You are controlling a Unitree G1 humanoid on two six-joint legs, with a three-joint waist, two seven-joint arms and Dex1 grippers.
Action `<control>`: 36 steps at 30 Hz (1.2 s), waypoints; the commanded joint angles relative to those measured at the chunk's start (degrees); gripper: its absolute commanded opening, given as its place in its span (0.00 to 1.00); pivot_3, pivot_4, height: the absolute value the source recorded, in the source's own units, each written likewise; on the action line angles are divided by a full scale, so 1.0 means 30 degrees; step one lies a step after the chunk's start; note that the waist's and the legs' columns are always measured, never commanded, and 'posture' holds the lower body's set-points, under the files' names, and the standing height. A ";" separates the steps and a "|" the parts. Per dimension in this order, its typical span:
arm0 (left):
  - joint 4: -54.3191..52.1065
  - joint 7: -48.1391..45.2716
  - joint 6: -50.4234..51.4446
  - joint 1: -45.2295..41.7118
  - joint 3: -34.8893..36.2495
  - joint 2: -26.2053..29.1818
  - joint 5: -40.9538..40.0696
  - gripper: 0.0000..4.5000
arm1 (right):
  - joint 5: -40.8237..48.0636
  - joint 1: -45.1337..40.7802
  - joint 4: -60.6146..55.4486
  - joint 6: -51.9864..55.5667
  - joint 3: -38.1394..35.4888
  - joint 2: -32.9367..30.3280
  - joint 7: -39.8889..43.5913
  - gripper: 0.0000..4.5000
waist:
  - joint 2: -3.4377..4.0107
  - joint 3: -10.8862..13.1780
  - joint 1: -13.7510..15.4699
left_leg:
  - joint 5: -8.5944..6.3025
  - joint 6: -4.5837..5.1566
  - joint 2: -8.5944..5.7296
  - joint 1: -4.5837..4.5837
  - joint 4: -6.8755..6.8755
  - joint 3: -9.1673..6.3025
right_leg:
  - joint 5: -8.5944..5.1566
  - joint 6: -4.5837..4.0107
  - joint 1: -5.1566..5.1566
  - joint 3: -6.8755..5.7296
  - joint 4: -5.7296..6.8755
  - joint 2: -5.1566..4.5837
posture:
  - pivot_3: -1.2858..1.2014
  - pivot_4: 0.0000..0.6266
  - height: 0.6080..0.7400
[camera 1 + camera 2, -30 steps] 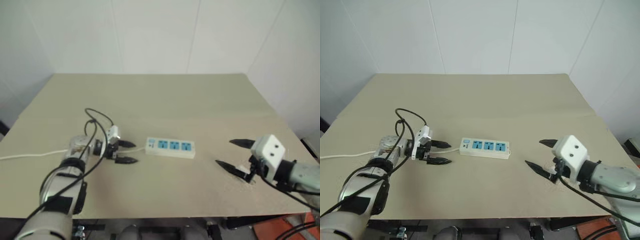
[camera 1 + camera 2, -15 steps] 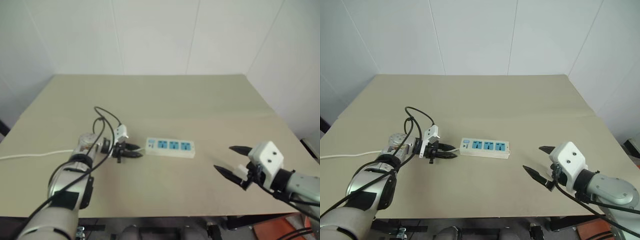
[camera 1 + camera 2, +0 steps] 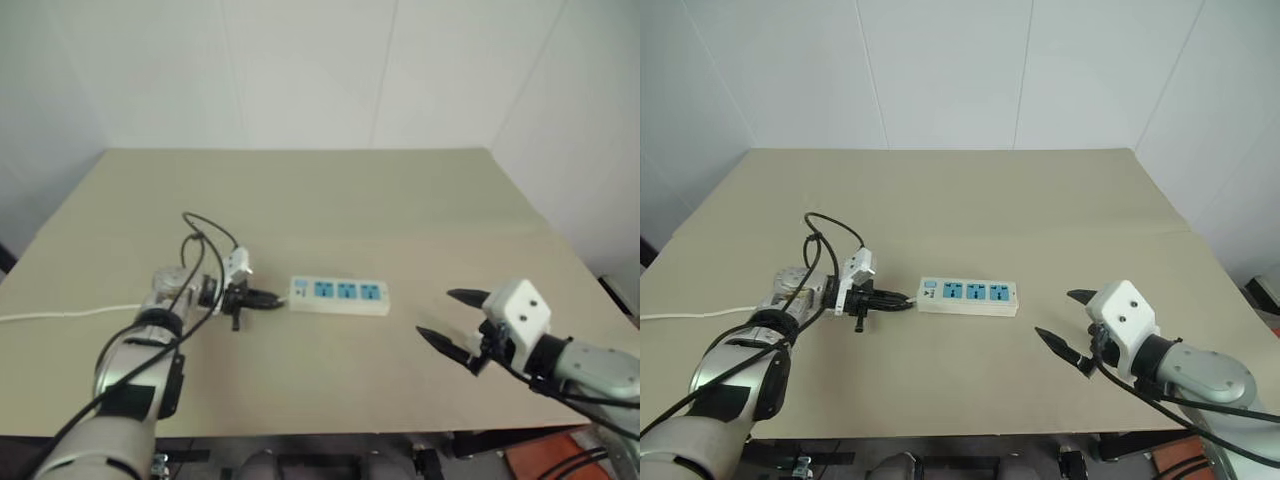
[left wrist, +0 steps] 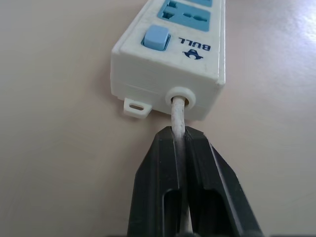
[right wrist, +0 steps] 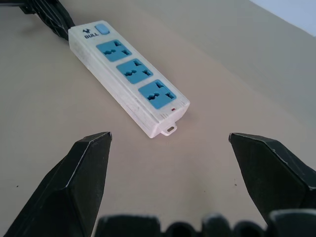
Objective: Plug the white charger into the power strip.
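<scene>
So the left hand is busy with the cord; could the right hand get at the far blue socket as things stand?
Probably yes: the open right hand faces the white power strip across bare table, nothing between.

White pwr strip [image 3: 968, 295], flat on table

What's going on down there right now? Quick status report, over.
Left gripper shut on the cord at the power strip. Right gripper open, empty. All three sockets free.
</scene>
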 commanded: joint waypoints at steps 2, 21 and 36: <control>-0.9027 -0.0449 0.4549 0.3967 0.1051 0.2119 -0.2534 0.01 | -0.0391 0.0286 0.0005 -0.0910 0.0225 0.0664 -0.0389 1.00 | 0.0009 -0.0004 -0.0190 | 0.0000 0.0000 0.0011 0.0005 -0.0011 0.0000 | 0.0006 -0.0012 -0.0003 0.0001 0.0007 0.0005 | 0.52 0.24 1.00; -3.0019 1.1071 1.7883 1.6067 0.1577 0.2086 -0.6161 0.35 | -0.1291 -0.2374 0.4314 -0.3096 0.2424 0.1023 0.1133 1.00 | 0.0000 0.0004 0.0064 | 0.0007 -0.0005 0.0034 0.0114 -0.0005 0.0009 | -0.0001 0.0045 0.0045 0.0032 0.0009 0.0021 | 0.52 0.24 1.00; -2.5539 0.5644 0.8428 1.4911 0.4626 0.2805 -0.9220 1.00 | -0.1467 -0.2166 0.4127 -0.3307 0.2288 0.1303 0.1017 1.00 | 0.0020 -0.0005 0.0192 | 0.0006 -0.0005 0.0033 0.0111 -0.0041 0.0037 | -0.0028 -0.0145 0.0035 0.0031 -0.0022 0.0003 | 0.52 0.24 1.00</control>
